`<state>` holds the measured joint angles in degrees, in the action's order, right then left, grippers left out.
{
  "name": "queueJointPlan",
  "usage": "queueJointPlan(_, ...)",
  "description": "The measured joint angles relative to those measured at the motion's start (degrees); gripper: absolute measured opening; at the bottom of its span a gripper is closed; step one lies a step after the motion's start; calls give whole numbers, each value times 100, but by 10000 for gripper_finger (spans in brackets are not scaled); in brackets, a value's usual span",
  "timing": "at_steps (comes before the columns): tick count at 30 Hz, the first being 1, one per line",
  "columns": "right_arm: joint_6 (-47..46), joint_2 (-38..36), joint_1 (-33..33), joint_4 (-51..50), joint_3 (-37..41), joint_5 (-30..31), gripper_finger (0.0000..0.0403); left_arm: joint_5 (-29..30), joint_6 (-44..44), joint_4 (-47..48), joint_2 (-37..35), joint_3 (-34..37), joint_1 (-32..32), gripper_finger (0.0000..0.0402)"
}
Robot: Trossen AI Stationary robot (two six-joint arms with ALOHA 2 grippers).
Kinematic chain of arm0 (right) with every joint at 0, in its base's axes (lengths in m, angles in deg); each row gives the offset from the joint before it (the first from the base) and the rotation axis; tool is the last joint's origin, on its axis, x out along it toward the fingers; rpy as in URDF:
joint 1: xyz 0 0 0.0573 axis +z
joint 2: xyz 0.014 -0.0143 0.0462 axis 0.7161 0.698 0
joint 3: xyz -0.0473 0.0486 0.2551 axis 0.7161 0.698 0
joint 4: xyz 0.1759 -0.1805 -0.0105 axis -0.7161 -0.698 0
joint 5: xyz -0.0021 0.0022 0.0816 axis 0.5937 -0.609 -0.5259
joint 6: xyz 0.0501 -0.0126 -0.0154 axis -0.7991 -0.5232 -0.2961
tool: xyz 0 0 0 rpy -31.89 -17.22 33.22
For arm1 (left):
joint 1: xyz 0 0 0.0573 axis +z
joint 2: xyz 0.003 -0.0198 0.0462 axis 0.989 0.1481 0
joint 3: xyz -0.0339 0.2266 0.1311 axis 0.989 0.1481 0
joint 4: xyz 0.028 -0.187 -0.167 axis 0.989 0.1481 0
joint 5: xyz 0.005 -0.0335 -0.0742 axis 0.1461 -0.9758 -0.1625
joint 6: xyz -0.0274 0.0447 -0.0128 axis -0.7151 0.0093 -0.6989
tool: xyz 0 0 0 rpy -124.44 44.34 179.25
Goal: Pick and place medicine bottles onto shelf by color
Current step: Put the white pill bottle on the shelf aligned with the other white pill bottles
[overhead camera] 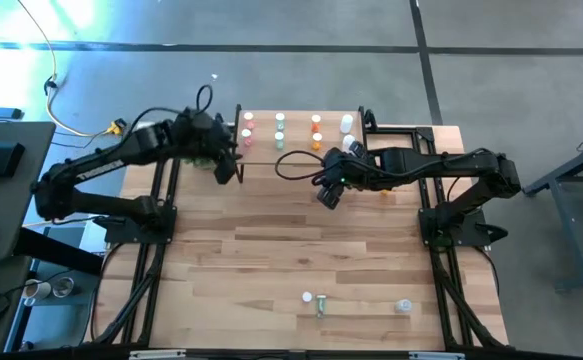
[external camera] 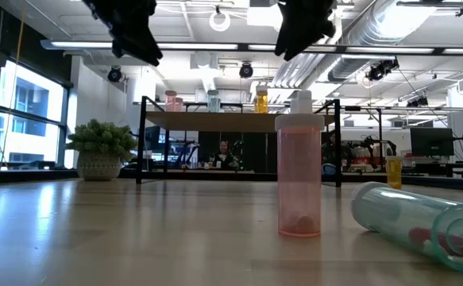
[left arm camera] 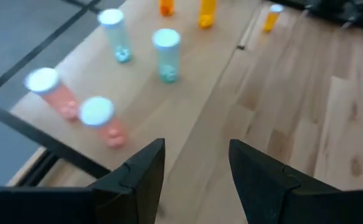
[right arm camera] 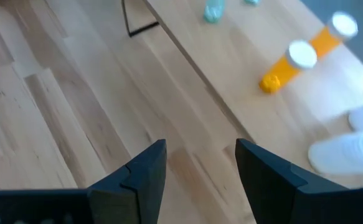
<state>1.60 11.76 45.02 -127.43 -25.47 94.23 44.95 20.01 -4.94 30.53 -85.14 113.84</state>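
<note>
A: Why did two bottles remain at the near edge of the desk (overhead camera: 271, 250)?

B: They had not yet been sorted, it seems. In the low view an upright pink bottle (external camera: 299, 175) stood beside a greenish bottle (external camera: 422, 218) lying on its side; from above, a clear bottle (overhead camera: 402, 306) lay toward the near right corner, well apart from both arms.

A: And the two grippers, farther back?

B: The left gripper (left arm camera: 197, 168) and the right gripper (right arm camera: 200, 168) hung above the desk just in front of the shelf (overhead camera: 296, 150), jaws parted and holding nothing. Each stood near its own end of the shelf, probably so that either arm could serve the colours on its side.

A: Why were the shelf bottles in columns?

B: By colour, as the task asks: pink bottles (overhead camera: 247, 128) toward the shelf's left edge, then green bottles (overhead camera: 279, 127), orange bottles (overhead camera: 316, 129), and white bottles (overhead camera: 347, 130) at the right edge. One orange bottle (external camera: 394, 171) stood on the desk at the right, beyond the shelf's leg.
</note>
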Motion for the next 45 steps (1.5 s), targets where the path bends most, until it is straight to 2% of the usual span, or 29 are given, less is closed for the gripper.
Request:
queueJointPlan(8,-609,0,0,-680,0,0,183,16,-303,-1550,-592,1473,-583,170)
queueJointPlan(13,-668,1,93,-1197,6,23,183,16,-172,-2635,-626,2144,-912,170)
queueJointPlan(16,-662,3,244,-1213,271,23,183,16,44,-3204,-626,2442,-1099,170)
queueJointPlan(22,-1179,11,545,-1207,1066,-69,183,16,151,-3615,-626,2515,-1226,170)
queueJointPlan(29,-2015,9,997,-1187,1601,-398,183,63,418,-3942,-624,2515,-1216,170)
queueJointPlan(45,-3102,9,2689,-1246,1788,-649,183,62,431,-4176,-622,2515,-1216,170)
